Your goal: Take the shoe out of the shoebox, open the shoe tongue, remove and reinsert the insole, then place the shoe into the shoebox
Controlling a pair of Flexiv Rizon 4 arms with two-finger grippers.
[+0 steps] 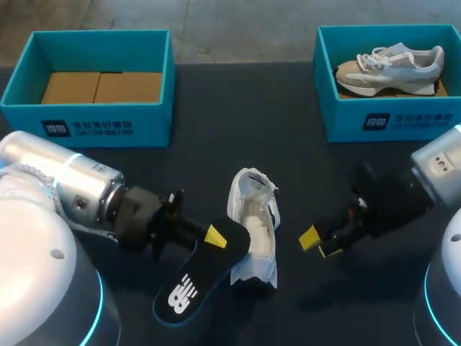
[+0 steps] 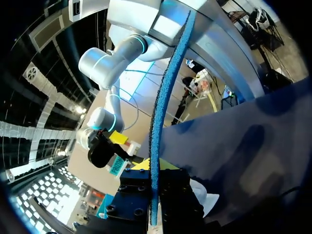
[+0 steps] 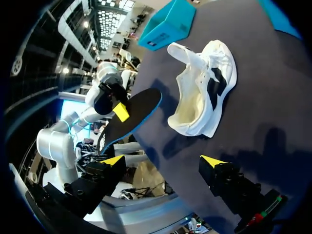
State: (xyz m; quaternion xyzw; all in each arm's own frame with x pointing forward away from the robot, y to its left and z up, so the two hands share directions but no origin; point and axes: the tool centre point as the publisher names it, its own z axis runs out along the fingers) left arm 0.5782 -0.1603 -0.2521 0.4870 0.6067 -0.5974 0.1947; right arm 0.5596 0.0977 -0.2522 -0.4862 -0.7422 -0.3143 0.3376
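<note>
The dark table (image 1: pixel 216 108) carries everything but the insole, and I place the rest by the white shoe (image 1: pixel 256 231) lying near its middle. My left arm (image 1: pixel 79 187) comes in from the shoe's left and my right arm (image 1: pixel 439 166) from its right.

Well behind the shoe, at the far edge, stand two teal boxes. The left box (image 1: pixel 94 122) holds only brown cardboard (image 1: pixel 101 86) on its floor. The right box (image 1: pixel 389 119) holds a second shoe (image 1: pixel 392 65), grey and white, resting on its sole.

The white shoe is out of both boxes, and its mouth is spread wide so the pale lining shows.

The insole (image 1: pixel 191 285) is out of the shoe. It is black on top with a blue edge, and it runs from the shoe's left side toward the near edge of the table. It is held up in the air and overlaps the shoe in the head view; the right wrist view shows a gap between the two.

My left gripper (image 1: pixel 216 238) is clamped on the insole at the end nearest the shoe. In the left wrist view the blue edge runs straight up between the two fingers.

My right gripper (image 1: pixel 320 245) sits near the shoe's right side but clear of it. Its yellow-tipped fingers are spread apart with nothing between them — the right wrist view shows bare table there.
</note>
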